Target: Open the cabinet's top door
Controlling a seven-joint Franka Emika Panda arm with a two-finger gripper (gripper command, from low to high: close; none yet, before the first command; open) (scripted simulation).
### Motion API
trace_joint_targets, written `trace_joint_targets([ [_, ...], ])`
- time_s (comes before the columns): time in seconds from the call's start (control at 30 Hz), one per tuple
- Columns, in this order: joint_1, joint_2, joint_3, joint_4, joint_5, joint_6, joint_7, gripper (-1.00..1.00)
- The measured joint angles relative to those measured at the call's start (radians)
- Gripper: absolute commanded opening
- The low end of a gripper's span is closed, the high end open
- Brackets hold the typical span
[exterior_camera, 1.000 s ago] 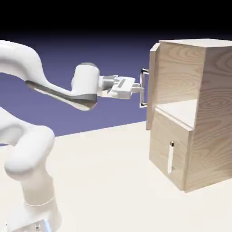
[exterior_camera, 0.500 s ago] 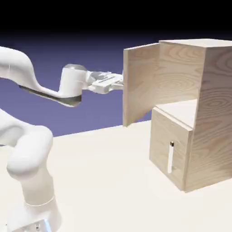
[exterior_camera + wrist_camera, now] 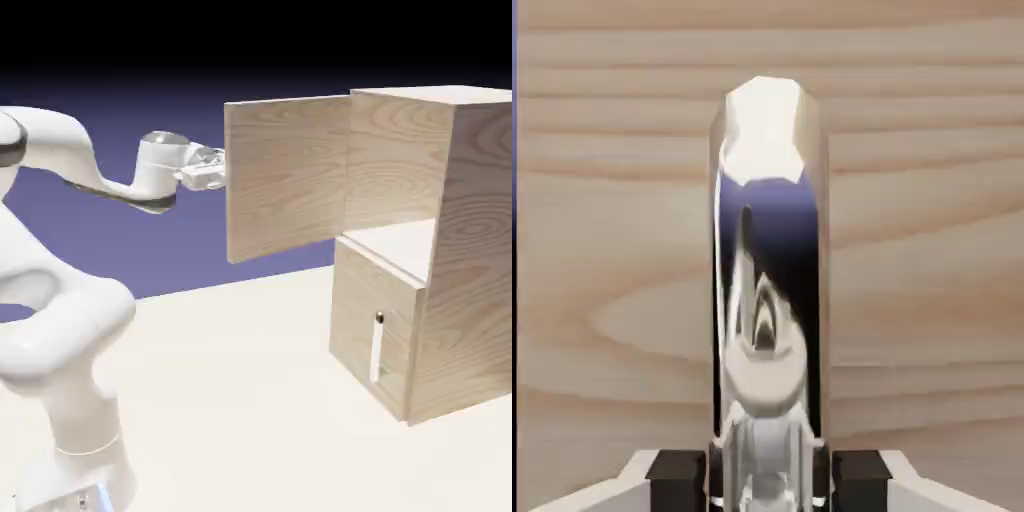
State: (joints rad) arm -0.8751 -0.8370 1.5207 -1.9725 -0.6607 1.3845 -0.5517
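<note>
The light-wood cabinet (image 3: 470,250) stands at the exterior view's right. Its top door (image 3: 290,175) is swung wide out to the left, inner face toward the camera, so the upper compartment lies open. My gripper (image 3: 212,172) reaches the door's free edge from the far side, and the panel hides its fingertips. In the hand view the door's wood fills the picture, and the shiny vertical bar handle (image 3: 770,250) runs down the middle. There my gripper (image 3: 768,475) is shut on the handle, one dark finger pad (image 3: 677,470) on each side.
The shorter lower door (image 3: 375,330) stays closed, its short white handle (image 3: 377,350) facing front. The arm's bulky base and elbow (image 3: 60,330) fill the exterior view's lower left. The pale table (image 3: 250,400) stretches between the arm and the cabinet.
The top door has swung from about half open to wide open. My gripper moved left and back with the handle in it, and the arm folded back.
</note>
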Motion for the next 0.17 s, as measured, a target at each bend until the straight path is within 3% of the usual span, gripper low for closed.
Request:
trace_joint_targets([
  [0.13,-0.133,-0.055,0.081,0.145,0.06,-0.113,-0.041,-1.0],
  [0.17,-0.146,-0.061,0.088,0.16,0.066,-0.124,-0.046,1.0],
])
